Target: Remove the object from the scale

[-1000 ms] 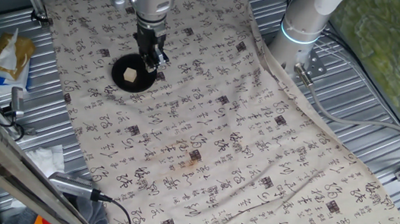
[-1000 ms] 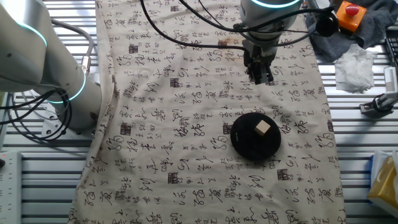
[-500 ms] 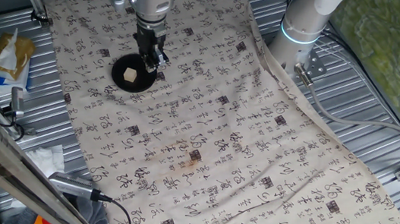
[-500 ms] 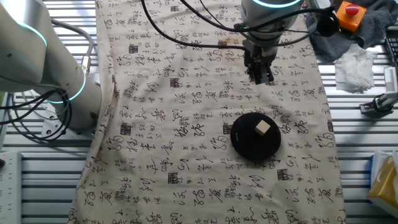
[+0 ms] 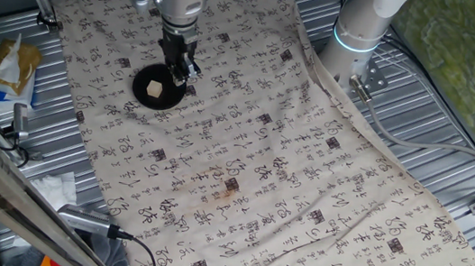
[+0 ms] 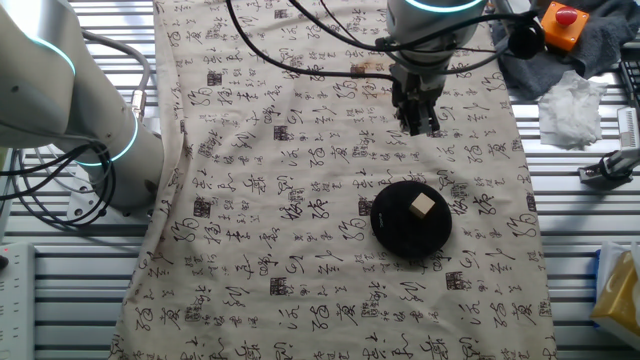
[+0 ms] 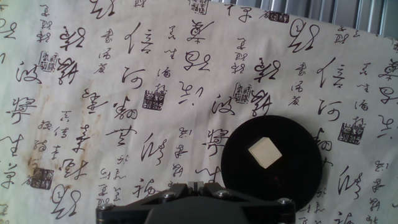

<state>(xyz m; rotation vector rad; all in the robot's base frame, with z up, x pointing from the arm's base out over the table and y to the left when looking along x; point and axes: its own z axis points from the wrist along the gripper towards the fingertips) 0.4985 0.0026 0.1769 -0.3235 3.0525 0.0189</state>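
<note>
The object, a small tan block [image 5: 153, 92], sits on the scale, a flat round black disc [image 5: 146, 78], on the printed cloth. Both also show in the other fixed view, the block [image 6: 422, 205] on the disc [image 6: 395, 225], and in the hand view, the block [image 7: 264, 153] on the disc [image 7: 292, 180] at lower right. My gripper [image 6: 417, 125] hangs above the cloth beside the disc, clear of the block, with its fingers together and nothing held. In one fixed view the gripper [image 5: 181, 73] stands at the disc's far right edge. In the hand view the gripper [image 7: 196, 184] shows at the bottom edge.
A second arm's base [image 6: 70, 90] stands off the cloth's side. A red-buttoned orange box [image 6: 562, 22], a grey rag and white tissue [image 6: 572, 100] lie beyond the cloth's other edge. A tissue pack [image 5: 10, 64] and cables lie on the ribbed metal table. A brown stain [image 5: 231, 187] marks the cloth.
</note>
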